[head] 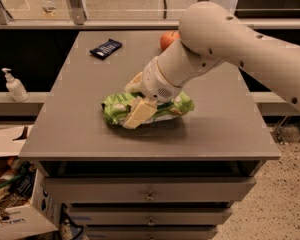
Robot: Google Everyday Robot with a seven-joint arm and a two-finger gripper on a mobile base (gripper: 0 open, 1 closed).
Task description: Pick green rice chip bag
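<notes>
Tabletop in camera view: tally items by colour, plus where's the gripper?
Green: 1, green rice chip bag
Dark blue: 1, wrapper
Orange-red: 1, round fruit, partly behind the arm
Total: 3
The gripper is down at the middle of the bag.
</notes>
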